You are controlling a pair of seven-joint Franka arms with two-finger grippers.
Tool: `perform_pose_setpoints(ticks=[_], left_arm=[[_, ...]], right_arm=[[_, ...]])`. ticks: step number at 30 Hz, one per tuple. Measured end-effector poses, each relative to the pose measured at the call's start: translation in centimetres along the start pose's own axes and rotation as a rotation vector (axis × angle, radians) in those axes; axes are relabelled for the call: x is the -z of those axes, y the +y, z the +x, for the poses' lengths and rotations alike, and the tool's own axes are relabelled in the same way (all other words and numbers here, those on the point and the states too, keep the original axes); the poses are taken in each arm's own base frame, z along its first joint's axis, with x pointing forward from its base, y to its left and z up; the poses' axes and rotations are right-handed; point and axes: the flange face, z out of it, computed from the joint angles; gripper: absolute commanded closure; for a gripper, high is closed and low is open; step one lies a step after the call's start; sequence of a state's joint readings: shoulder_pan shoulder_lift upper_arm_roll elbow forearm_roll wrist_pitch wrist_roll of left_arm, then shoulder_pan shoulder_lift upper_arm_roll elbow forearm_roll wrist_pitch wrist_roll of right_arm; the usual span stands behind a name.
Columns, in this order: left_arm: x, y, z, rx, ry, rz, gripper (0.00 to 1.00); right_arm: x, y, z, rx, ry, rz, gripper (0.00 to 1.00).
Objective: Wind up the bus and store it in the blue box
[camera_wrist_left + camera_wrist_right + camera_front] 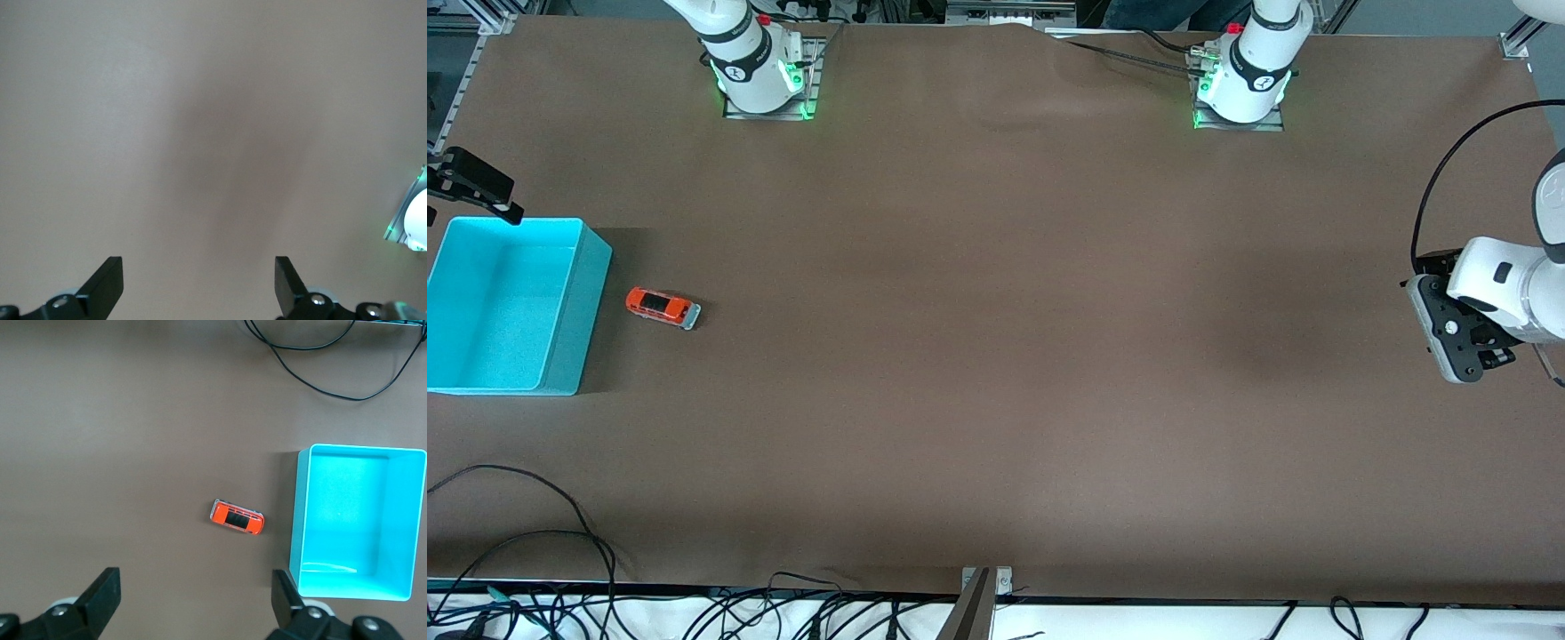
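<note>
Right gripper jaws wide, empty, up over the bus; left gripper wide, empty, moving over bare brown table. Bus sits on the table just beside the blue box, apart. Cables along the table's near edge.
</note>
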State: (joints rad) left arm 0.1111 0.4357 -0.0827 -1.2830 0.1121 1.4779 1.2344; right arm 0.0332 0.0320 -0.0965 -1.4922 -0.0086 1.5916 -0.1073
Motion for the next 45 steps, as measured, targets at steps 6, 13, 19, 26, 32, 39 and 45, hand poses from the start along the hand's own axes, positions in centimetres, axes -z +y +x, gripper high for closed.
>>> perform_pose_setpoints(ticks=[6,13,19,26,32,39,45], left_arm=[[1.7,1.5,1.3,0.053,-0.003,0.013,0.0],[3.4,4.0,3.5,0.138,0.021,-0.009,0.0],[5.9,7.5,6.2,0.246,0.032,0.0,0.0],[7.9,11.4,8.8,0.392,0.048,0.062,0.0],[8.1,12.0,6.1,0.555,0.122,0.136,0.0],[8.0,12.6,2.5,0.668,0.161,0.151,0.0],[8.0,13.4,2.0,0.768,0.198,0.127,0.0]], right_arm=[[0.0,0.0,0.0,0.0,0.0,0.0,0.0],[0.0,-0.2,0.0,0.003,0.0,0.001,0.0],[-0.2,-1.4,0.0,0.025,-0.014,0.004,0.0],[-0.7,-1.7,0.0,0.031,-0.037,0.006,0.0],[-2.1,-1.7,0.5,0.031,-0.065,0.007,0.0],[-4.4,-1.5,0.5,0.028,-0.105,0.01,0.0],[-7.7,-1.3,0.2,0.024,-0.081,0.01,0.0]])
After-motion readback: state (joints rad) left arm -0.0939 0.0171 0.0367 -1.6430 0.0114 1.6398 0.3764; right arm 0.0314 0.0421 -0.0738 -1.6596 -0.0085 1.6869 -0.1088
